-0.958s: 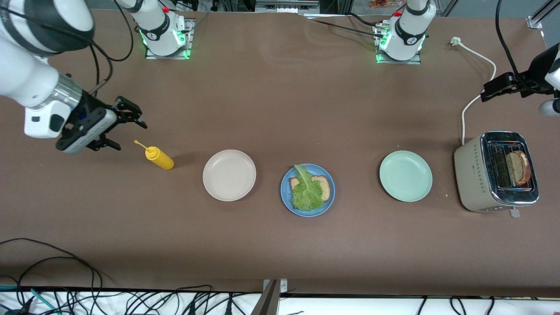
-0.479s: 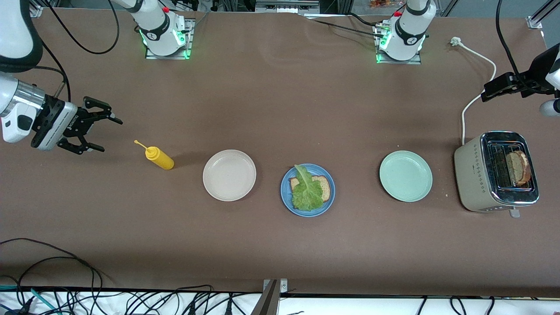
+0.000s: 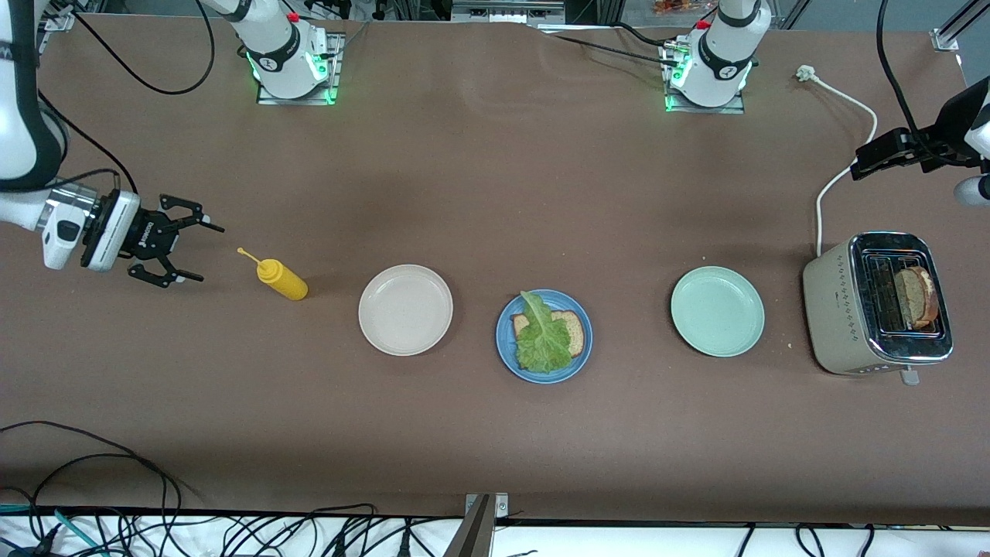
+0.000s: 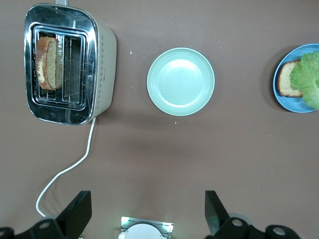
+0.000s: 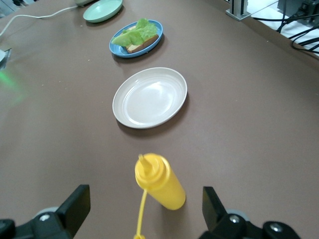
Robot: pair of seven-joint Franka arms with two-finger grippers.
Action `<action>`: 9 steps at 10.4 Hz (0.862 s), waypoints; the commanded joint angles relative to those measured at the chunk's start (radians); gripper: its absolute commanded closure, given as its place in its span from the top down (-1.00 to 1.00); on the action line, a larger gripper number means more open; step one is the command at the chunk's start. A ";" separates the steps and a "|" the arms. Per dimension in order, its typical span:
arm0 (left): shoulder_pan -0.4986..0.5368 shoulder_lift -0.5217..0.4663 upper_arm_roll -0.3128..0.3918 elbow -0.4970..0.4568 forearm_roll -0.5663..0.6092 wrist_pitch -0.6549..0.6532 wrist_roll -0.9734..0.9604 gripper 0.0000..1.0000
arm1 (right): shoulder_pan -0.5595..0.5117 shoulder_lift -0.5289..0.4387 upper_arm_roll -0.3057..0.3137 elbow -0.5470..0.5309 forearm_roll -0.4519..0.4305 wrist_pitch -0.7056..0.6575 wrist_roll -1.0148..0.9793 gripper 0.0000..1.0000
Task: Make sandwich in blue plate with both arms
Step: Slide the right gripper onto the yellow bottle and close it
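Presently: blue plate (image 3: 544, 370), mid-table, bears 1 bread slice (image 3: 574, 330) under lettuce (image 3: 542, 340). Right gripper (image 3: 184, 250), fingers apart, faces mustard bottle (image 3: 281, 279); left gripper (image 4: 147, 214), fingers apart, waits near toaster (image 3: 831, 313) holding slice 2 (image 3: 916, 297).

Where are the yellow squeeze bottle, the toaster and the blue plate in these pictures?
yellow squeeze bottle (image 3: 283, 280), front view, middle of its body.
toaster (image 3: 834, 308), front view, its beige side wall.
blue plate (image 3: 506, 357), front view, bare rim nearest the camera.
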 commanded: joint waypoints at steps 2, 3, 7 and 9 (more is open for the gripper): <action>0.001 0.012 -0.006 0.031 0.030 -0.020 -0.008 1.00 | -0.125 0.167 0.000 0.024 0.159 -0.148 -0.306 1.00; 0.001 0.012 -0.006 0.031 0.030 -0.020 -0.008 1.00 | -0.148 0.208 0.001 0.036 0.194 -0.193 -0.378 1.00; 0.001 0.012 -0.006 0.031 0.030 -0.020 -0.008 1.00 | -0.232 0.381 0.004 0.090 0.309 -0.377 -0.567 1.00; 0.001 0.012 -0.006 0.031 0.030 -0.020 -0.008 1.00 | -0.242 0.475 0.006 0.104 0.375 -0.453 -0.642 1.00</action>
